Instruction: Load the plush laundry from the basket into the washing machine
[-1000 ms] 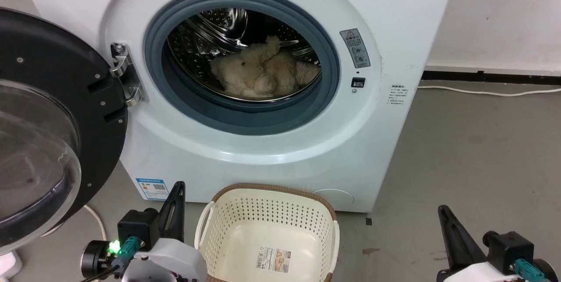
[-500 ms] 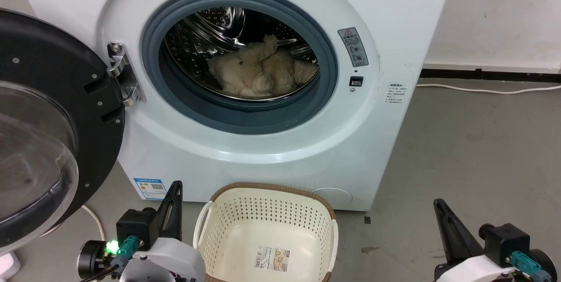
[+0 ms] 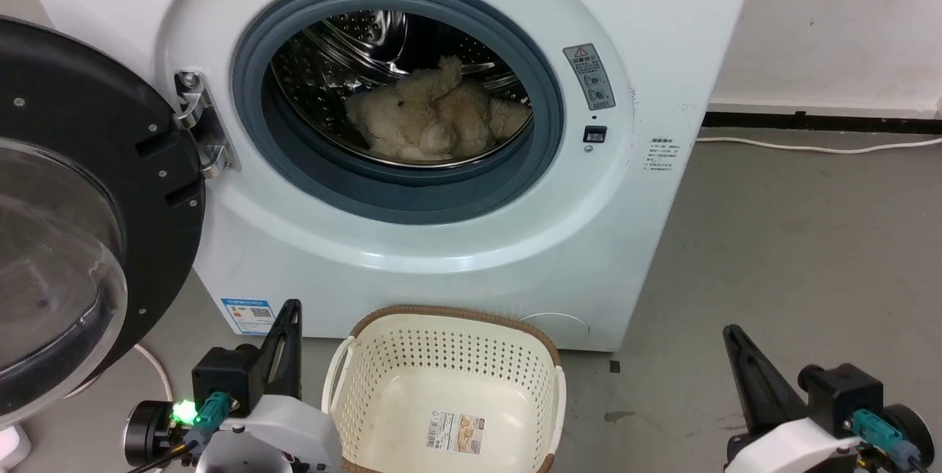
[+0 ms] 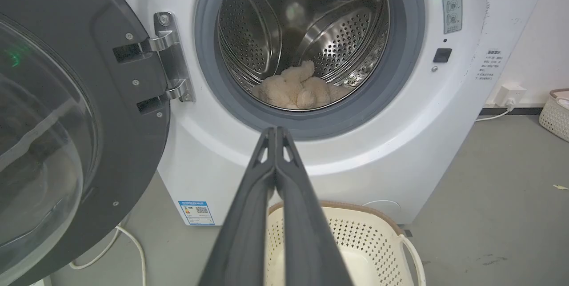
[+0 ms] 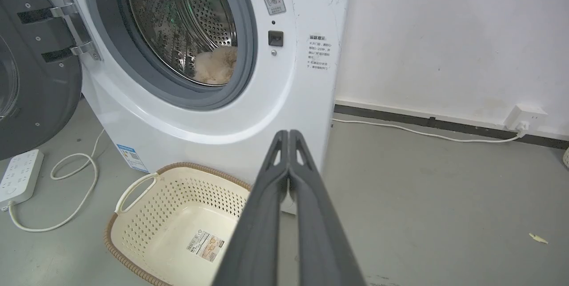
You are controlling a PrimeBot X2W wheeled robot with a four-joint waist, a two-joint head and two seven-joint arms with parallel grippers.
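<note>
**A:** What has changed in the last second?

**B:** Very little. The whole head view slides a bit, with the washer [image 3: 456, 237] and basket [image 3: 383, 385] moving together, so the camera is what moves. The plush [image 3: 430, 120] keeps the same spot and the same slump throughout.

**A:** Where is it?

**B:** It lies on the bottom of the drum [image 3: 331, 68], well behind the gasket [image 3: 412, 197], with 1 limb sticking up. Nothing hangs over the lip.

**A:** And the basket?

**B:** It sits on the floor just in front of the washer, under the opening. It holds nothing, and only the label [image 3: 456, 434] on its floor shows.

**A:** What about the grippers?

**B:** The left gripper [image 4: 275, 131] has its 2 fingers pressed together on nothing and points at the washer from low beside the basket. The right gripper [image 5: 289, 132] is the same, fingers closed tip to tip and empty, well off to the basket's other side. Neither touches anything.

**A:** What does that mean for the task?

**B:** I judge the loading done, since the 1 item is in the drum and the basket is bare. The door [image 3: 96, 164] stands swung wide on the left. The task sentence doesn't ask for it to be closed, so what's left looks like the arms settling clear.
</note>
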